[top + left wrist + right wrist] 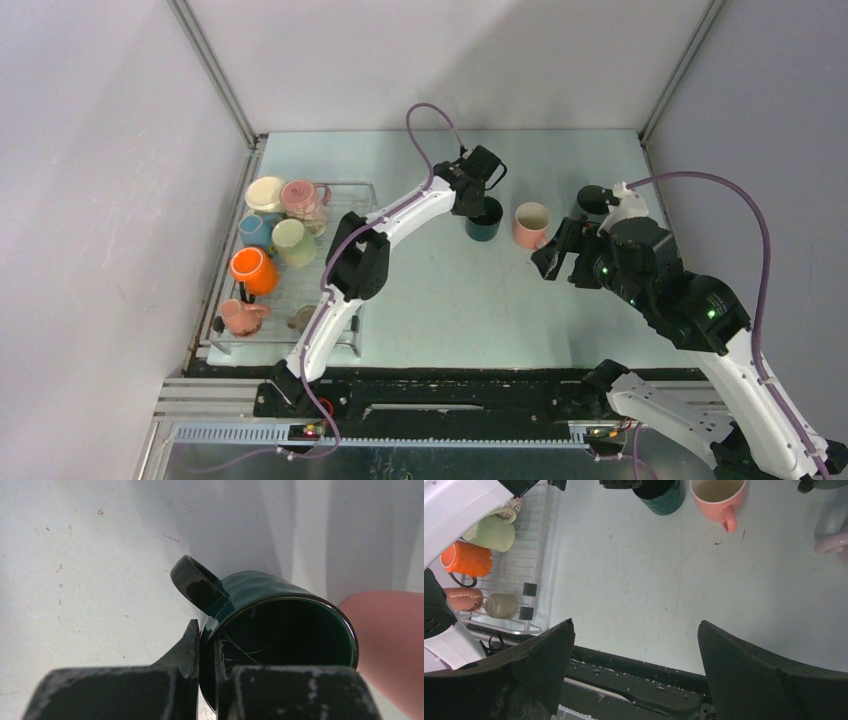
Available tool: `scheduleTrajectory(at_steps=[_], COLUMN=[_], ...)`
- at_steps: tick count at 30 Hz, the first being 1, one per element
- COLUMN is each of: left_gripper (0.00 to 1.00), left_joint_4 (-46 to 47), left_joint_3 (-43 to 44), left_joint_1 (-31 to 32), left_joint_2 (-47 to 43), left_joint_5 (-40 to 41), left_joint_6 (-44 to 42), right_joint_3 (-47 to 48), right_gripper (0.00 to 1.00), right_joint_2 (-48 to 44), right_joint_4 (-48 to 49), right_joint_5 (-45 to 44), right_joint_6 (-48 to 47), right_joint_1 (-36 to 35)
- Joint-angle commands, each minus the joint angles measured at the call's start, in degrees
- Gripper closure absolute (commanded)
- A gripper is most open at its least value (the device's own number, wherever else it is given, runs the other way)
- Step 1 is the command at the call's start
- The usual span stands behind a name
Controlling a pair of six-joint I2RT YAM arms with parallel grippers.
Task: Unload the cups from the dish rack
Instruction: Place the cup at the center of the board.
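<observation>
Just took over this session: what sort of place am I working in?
Probably a lab test cell, not a kitchen: bare grey panel walls on metal posts, a plain table, with a dish rack and cups as props.

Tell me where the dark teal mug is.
In the top view the dark teal mug is left of the pink mug, right of the dish rack, its rim pinched by the left pincer.

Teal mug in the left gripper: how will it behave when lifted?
The teal mug looks glossy, so likely rigid but slippery. The left gripper pinches just one wall by the handle, so it may tilt. The pink mug stands close; swinging could knock it.
</observation>
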State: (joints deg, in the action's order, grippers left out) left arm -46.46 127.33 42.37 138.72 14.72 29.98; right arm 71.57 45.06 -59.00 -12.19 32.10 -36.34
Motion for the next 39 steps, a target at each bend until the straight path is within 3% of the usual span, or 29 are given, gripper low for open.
scheduleTrajectory(at_steps=[1, 9, 15, 25, 32, 39], left_gripper=[0.99, 0.7, 0.55, 0.21, 0.05, 0.02], left_joint_4=[3.92, 3.48, 2.88, 1.07, 0.96, 1.29], left_joint_3=[5.92, 5.92, 7.31, 5.38, -8.89, -34.11], left_joint_1=[0.31, 0.3, 0.26, 0.11, -0.94, -4.36], left_joint_2=[-0.26, -0.49, -1.97, -12.92, -28.91, -49.63], left_joint_5=[-1.99, -2.87, -2.8, 0.92, 4.42, 8.4], left_joint_6=[1.29, 1.69, 0.68, -2.36, -1.62, 4.0], right_joint_3=[-0.62, -0.68, -0.66, -0.71, -1.42, -5.6], right_gripper=[0.0, 0.0, 0.01, 0.0, 0.0, 0.0], right_joint_2=[-0.18, 0.62, 0.55, 1.27, 2.95, 4.35], right_joint_4=[-0.26, 0.57, 0.48, 1.37, 3.91, 8.18], right_joint_5=[-0.94, -0.02, -0.36, -0.21, 1.31, 4.73], right_joint_6=[0.88, 0.75, 0.71, 0.06, -1.47, -1.89], right_joint_1=[0.3, 0.21, 0.26, 0.17, 0.18, 0.06])
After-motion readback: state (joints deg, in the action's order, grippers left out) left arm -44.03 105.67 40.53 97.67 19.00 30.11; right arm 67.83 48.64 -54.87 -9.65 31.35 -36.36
